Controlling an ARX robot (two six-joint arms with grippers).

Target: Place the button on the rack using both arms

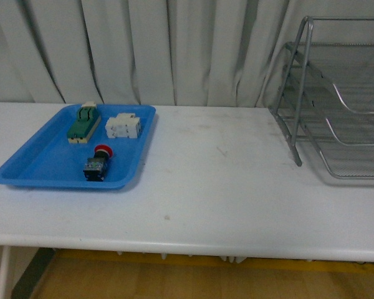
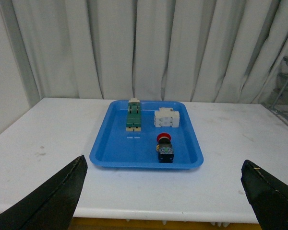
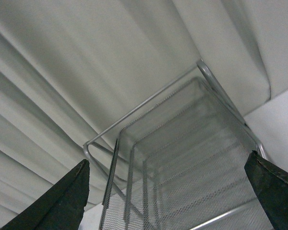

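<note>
Button [image 1: 96, 163] in blue tray [image 1: 37, 163] near white component [image 1: 123, 126], green switch [image 1: 83, 123]; rack [image 1: 355, 167] well apart.

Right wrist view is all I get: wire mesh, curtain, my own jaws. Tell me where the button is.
Observer: The button lies in a blue tray at the table's left end, well apart from the rack at the right end.
Operator: List what shares the tray.
Observer: A green-and-cream switch and a white blocky component, both behind the button and not touching it.
Operator: Report the left gripper.
Observer: The left gripper is open and empty, facing the tray from the near side of the table.
</note>
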